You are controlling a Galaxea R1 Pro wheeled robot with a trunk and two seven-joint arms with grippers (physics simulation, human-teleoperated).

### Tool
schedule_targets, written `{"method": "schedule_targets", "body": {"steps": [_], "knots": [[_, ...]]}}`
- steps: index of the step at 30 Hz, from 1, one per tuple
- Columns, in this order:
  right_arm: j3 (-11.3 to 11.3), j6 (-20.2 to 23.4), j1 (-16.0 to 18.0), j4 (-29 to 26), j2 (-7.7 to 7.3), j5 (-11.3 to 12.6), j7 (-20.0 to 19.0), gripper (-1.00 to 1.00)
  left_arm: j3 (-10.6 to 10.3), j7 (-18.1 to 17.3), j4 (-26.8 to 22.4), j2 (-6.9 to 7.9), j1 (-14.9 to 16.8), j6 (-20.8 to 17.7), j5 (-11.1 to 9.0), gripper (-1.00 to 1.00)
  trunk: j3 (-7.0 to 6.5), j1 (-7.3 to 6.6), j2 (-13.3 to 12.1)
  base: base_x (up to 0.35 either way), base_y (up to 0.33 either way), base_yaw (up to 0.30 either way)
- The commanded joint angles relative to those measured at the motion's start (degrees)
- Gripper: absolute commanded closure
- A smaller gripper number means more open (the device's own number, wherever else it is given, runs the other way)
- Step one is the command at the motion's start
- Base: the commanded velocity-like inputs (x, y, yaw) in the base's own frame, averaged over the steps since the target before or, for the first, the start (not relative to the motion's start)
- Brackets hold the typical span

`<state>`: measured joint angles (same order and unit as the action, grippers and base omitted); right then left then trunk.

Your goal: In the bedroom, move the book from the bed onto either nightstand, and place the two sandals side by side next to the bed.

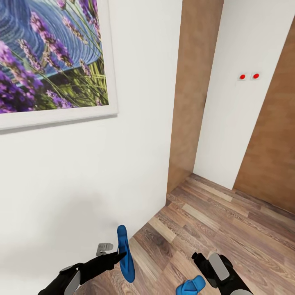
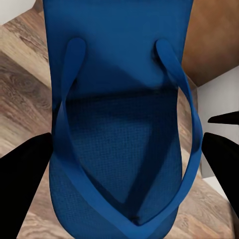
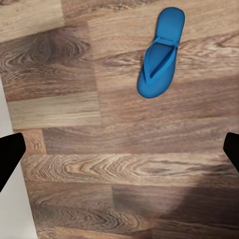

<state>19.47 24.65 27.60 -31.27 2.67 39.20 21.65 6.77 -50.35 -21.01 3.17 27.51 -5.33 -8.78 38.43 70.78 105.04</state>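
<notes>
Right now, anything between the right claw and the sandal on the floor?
Nothing: in the right wrist view, bare wood floor separates the open right claw from the sandal.

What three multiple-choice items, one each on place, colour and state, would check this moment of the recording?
1. Where is the sandal that is not being carried?
A. lying flat on the wood floor
B. on a bed
C. on a shelf

2. What colour are the two dots on the far white wall?
A. green
B. red
C. yellow

3. What is the left gripper doing?
A. open and empty
B. shut on a book
C. holding a sandal

Answers:
1 A: the second sandal lies on the floor, apart from the right gripper, which is open.
2 B: the two dots are red.
3 C: the left gripper pinches the held sandal, keeping it off the floor.
</notes>
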Motion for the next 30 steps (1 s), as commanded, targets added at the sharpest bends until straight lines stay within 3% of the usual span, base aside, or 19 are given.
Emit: {"method": "schedule_targets", "body": {"steps": [1, 30], "knots": [[0.2, 0.1, 0.0, -0.1, 0.05, 0.5, 0.4, -1.0, 0.2, -0.3, 0.0, -0.01, 0.0, -0.6, -0.4, 1.0, 0.24, 0.22, 0.4, 0.0, 0.0, 0.0], [0.2, 0.1, 0.0, -0.2, 0.05, 0.5, 0.4, -1.0, 0.2, -0.3, 0.0, -0.06, 0.0, -0.5, -0.4, 1.0, 5.45, 6.59, 12.1, 0.0, 0.0, 0.0]]}}
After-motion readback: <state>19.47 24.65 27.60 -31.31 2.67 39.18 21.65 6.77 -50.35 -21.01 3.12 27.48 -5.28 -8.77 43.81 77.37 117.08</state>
